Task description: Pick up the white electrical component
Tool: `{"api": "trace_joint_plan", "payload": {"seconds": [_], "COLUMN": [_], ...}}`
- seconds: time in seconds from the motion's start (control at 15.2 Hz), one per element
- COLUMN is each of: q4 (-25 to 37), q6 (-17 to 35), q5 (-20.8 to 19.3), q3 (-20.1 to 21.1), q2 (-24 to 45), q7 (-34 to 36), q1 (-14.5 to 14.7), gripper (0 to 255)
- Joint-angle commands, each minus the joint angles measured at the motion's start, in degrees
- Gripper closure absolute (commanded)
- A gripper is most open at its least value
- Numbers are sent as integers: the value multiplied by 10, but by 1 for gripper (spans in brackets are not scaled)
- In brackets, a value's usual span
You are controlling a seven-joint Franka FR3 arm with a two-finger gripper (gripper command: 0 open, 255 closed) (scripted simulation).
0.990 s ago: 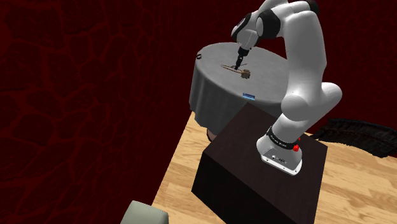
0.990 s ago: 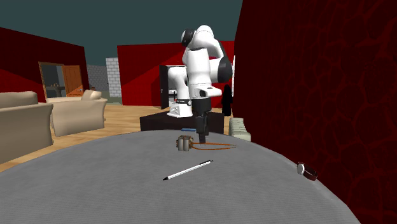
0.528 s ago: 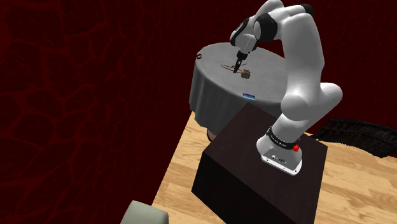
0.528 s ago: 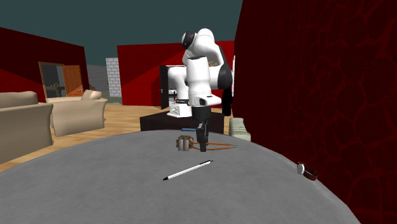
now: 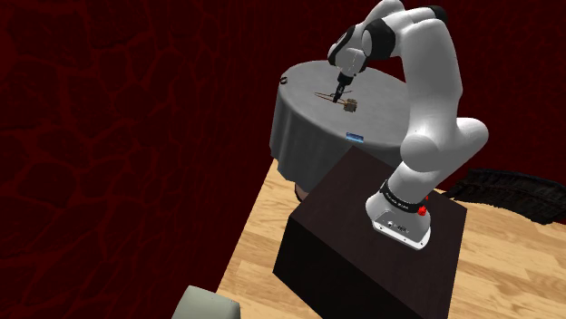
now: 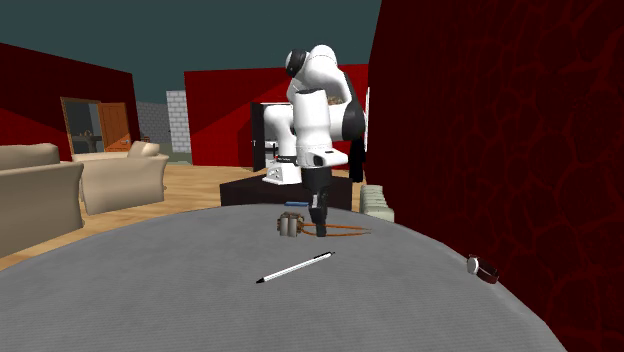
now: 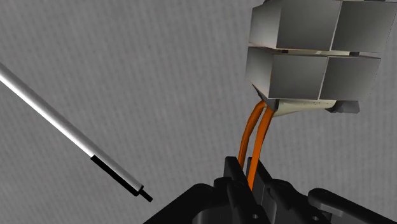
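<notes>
Wrist view: gripper [image 7: 249, 177] pinching the orange leads [image 7: 253, 130] trailing from the component [image 7: 312, 57].
Lift straight, slowly; thin leads may slip.

You're in a home, in what looks like a living room. In the second exterior view a beige sofa [image 6: 30, 200] and a matching armchair [image 6: 125, 168] stand on a wooden plank floor [image 6: 195, 182]. Deep red walls [image 6: 470, 120] close the room in, and at the back you can see a patch of grey brick [image 6: 178, 107] and a wood-framed doorway [image 6: 95, 125]. The shoulder view shows a round table [image 5: 295, 136] draped in grey cloth on that plank floor, and the corner of a pale cushioned seat [image 5: 204, 304].
</notes>
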Motion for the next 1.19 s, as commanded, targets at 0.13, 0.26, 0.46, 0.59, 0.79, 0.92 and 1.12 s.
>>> {"api": "trace_joint_plan", "payload": {"seconds": [0.13,0.26,0.46,0.59,0.79,0.92,1.12], "q4": [-2,-4,-6,-7,-7,-6,-6], "q6": [-8,-17,-30,-38,-52,-61,-67], "q5": [-5,-11,-19,-24,-32,-38,-41], "q3": [-5,-10,-17,-22,-29,-34,-37], "q2": [-10,-21,-36,-46,-60,-69,-75], "q7": [4,7,13,16,22,26,28], "q1": [3,7,12,15,19,22,24], "gripper": [255,255,255,255,255,255,255]}}
